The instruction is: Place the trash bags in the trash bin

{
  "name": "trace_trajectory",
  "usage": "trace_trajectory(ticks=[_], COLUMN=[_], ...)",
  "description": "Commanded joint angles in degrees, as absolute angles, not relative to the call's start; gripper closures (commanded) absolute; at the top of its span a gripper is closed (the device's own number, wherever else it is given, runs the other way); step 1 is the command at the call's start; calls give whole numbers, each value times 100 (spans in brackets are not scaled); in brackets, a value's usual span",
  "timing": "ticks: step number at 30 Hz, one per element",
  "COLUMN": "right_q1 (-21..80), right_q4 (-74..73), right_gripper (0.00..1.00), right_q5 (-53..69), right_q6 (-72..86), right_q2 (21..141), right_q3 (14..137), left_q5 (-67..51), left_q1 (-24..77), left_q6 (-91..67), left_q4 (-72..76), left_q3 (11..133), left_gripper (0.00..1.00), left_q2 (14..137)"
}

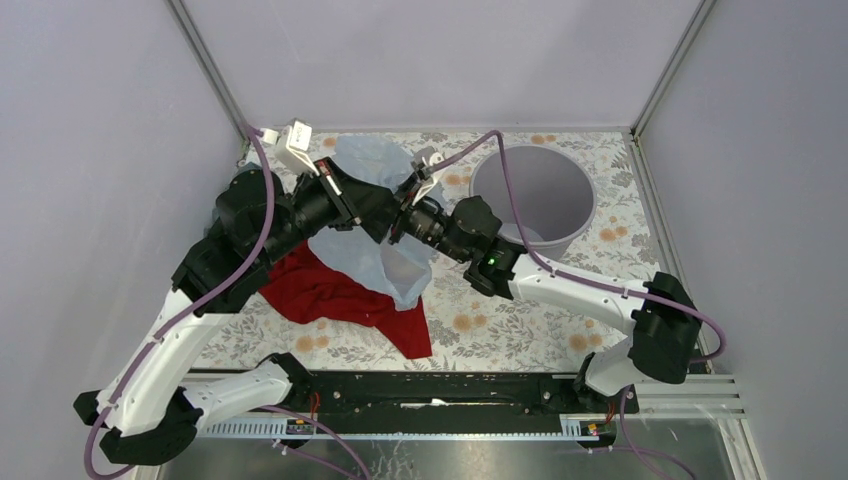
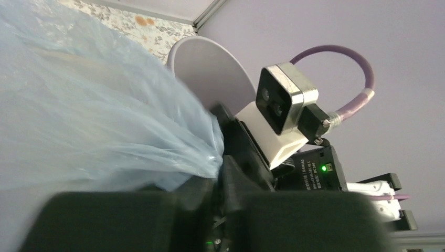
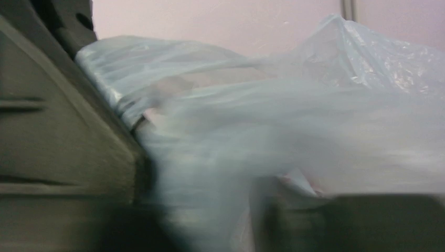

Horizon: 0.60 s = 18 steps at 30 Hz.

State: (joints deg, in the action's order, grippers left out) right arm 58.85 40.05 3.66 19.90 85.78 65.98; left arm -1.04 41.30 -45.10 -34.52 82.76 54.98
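The pale blue trash bag (image 1: 372, 262) hangs in the air over the middle of the table, above a red cloth. My left gripper (image 1: 384, 224) is shut on a gathered fold of it. The left wrist view shows the film (image 2: 105, 115) pinched at my fingertips (image 2: 220, 181). My right gripper (image 1: 404, 222) meets it from the right, nearly touching. In the blurred right wrist view the bag (image 3: 294, 126) fills the frame and lies between my parted jaws (image 3: 207, 220). The grey trash bin (image 1: 533, 196) stands upright at the back right. It also shows in the left wrist view (image 2: 210, 68).
A red cloth (image 1: 340, 298) lies crumpled on the flowered tablecloth (image 1: 500, 325) under the bag. Grey enclosure walls (image 1: 100, 150) close in the left, back and right sides. The right wrist camera (image 2: 281, 105) sits close in front of my left gripper.
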Motion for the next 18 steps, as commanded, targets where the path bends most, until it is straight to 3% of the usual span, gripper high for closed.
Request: trace_trajectory(ticks=[1,2,3,5,6,13,18], right_q1=[5928,5887,5838,5465,5315,4613,4196], right_q4=[4575,4556,4487,4209,4050,2361,927], right_gripper=[87,100,100,100,100,100,100], right_q5=[-283,-500,-560,-130,226,1569,2100], right_q6=[2239,2391,2574,3051,3275,3743,3810], right_q2=[8466,8359,8245,8064,8005,7625,7651], right_q3=[6539,6398,6301,6273,6306,7063,8537], left_q5=[-424,-399,-343,-177,-83,863,1733], left_q1=[4128,4121,4126,4125,4130,4125,4128], left_q6=[-4322,-4191,-4046,-3733,-3558,-2982,-3030], left_q4=[-3025,-3073,-3138,-3278,-3331,-3524,-3537], left_q3=[8329,8370,8418,8510,8537,8393,8204], left_gripper=[78,62,41,11,3,1,1], left_q2=[5329,5267,5181,4995,4889,4015,3517])
